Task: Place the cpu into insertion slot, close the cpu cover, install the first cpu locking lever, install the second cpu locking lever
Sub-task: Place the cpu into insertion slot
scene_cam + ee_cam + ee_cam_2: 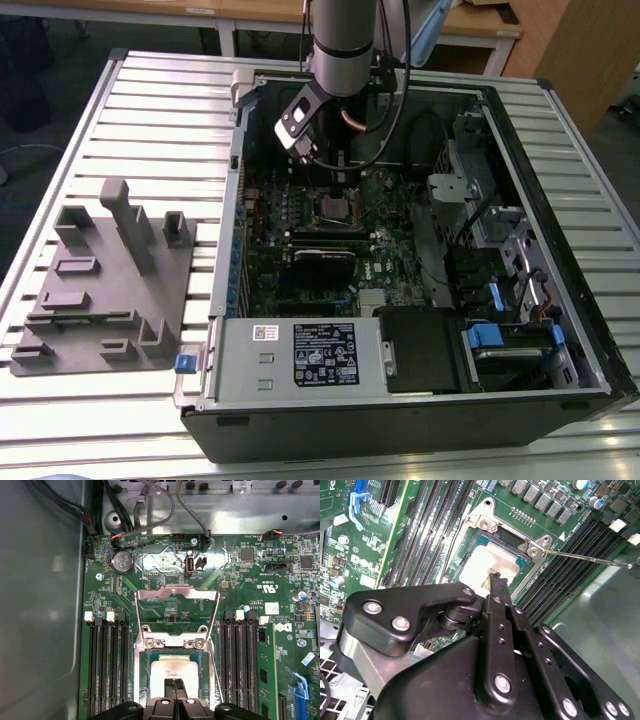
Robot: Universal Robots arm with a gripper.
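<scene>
The small, flat, silvery-grey square cpu [170, 669], seated in the dark metal-rimmed insertion slot [142, 670], is judged light, stiff and fragile, best gripped by its edges. The black hand [176, 682] is pinched closed and empty over it.

Table: you've got a ribbed silver metal tabletop [150, 110] up front | Back: light wooden desks [480, 22] behind it | Exterior view's right: wooden panel [585, 60] | Floor: dark grey floor [140, 35], dim | Light: soft, even glare on the slats
</scene>
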